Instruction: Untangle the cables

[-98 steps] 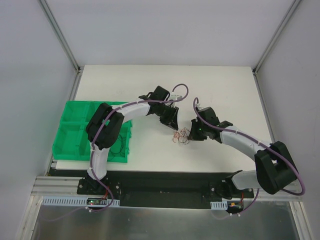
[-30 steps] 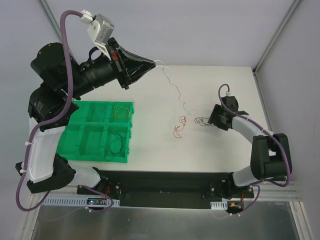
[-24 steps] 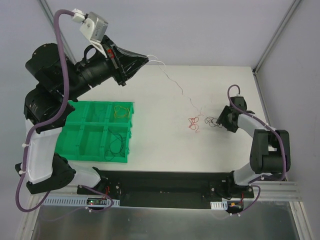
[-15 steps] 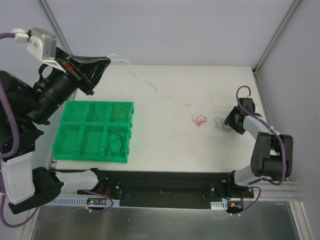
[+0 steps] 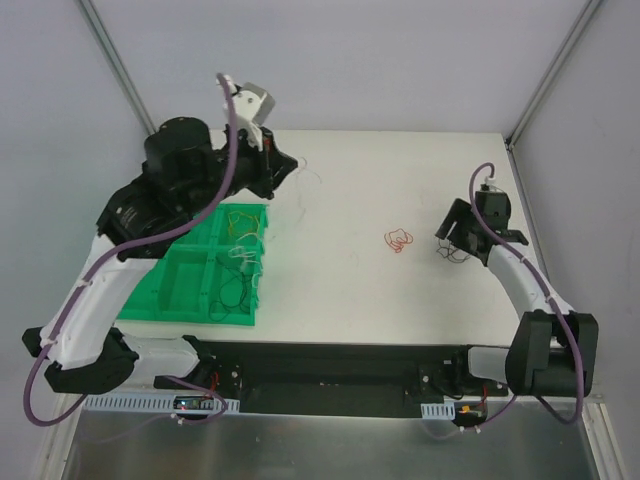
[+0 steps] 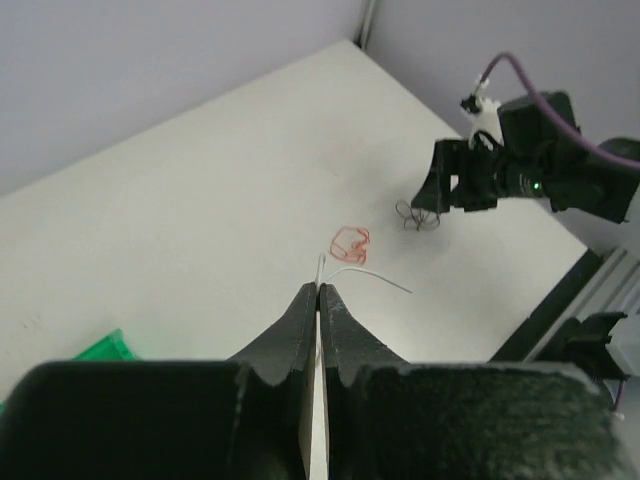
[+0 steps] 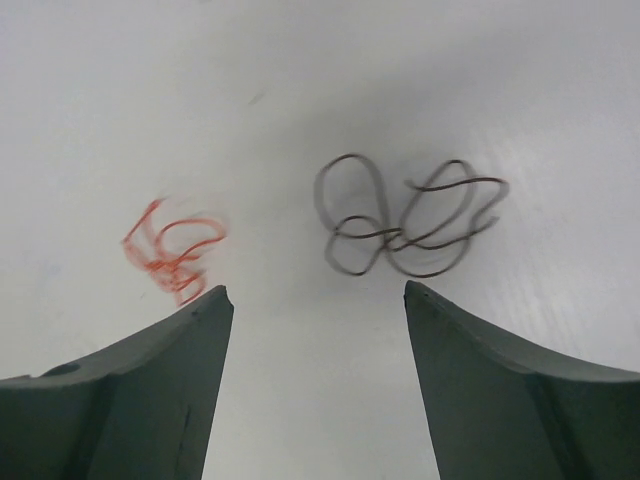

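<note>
The cables are apart. A pale grey cable (image 6: 372, 277) is pinched in my left gripper (image 6: 320, 287), which is shut on it and held high above the table's left side (image 5: 290, 168). The cable's loose length dangles over the green bin, with white loops (image 5: 243, 256) there. A red cable (image 5: 399, 241) lies crumpled on the table, also in the right wrist view (image 7: 172, 250). A dark cable (image 7: 405, 222) lies looped just ahead of my right gripper (image 7: 317, 295), which is open with nothing between its fingers. That dark cable (image 5: 452, 253) lies at the table's right.
A green compartment bin (image 5: 150, 300) sits at the table's left front; it holds a yellowish wire (image 5: 241, 221) and a dark wire (image 5: 233, 293). Grey walls and metal frame posts enclose the white table (image 5: 340, 290).
My left arm rose from near the table's middle to above the bin, carrying the pale cable free of the red one. My right gripper opened wider; the dark cable lies ahead of it.
</note>
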Controlling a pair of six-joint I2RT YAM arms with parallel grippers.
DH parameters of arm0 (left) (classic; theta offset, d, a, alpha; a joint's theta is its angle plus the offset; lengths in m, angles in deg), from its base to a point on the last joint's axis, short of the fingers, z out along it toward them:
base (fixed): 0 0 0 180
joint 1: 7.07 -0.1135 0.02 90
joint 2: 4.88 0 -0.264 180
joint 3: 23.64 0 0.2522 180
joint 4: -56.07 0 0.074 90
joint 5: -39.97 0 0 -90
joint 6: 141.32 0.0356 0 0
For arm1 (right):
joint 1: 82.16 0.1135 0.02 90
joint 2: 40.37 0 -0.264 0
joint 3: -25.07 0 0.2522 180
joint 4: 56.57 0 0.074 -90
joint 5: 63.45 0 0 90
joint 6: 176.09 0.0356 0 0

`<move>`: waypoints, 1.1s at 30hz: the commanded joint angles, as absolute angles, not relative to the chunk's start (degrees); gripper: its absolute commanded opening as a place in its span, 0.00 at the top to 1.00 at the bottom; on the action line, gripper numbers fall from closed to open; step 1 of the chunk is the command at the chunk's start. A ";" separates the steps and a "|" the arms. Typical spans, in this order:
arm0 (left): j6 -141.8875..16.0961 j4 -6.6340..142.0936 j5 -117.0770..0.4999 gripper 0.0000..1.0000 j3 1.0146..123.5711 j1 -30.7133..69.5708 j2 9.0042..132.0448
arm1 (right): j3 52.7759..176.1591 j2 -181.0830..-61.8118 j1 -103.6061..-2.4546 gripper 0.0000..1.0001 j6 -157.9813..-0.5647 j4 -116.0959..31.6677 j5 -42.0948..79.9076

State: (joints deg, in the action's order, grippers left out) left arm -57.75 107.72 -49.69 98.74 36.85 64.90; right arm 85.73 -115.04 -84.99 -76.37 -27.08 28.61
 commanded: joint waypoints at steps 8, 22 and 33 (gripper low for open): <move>-60.46 105.16 -53.98 1.00 97.44 37.23 64.11 | 79.00 -104.61 -71.08 0.22 -80.56 -35.34 19.34; -64.76 103.41 -58.54 1.00 80.84 37.23 61.39 | 79.09 -112.79 -71.08 0.29 -80.19 -36.66 21.79; -67.57 100.25 -66.37 1.00 74.49 37.49 80.95 | 75.84 -108.31 -71.35 0.28 -80.81 -38.24 25.84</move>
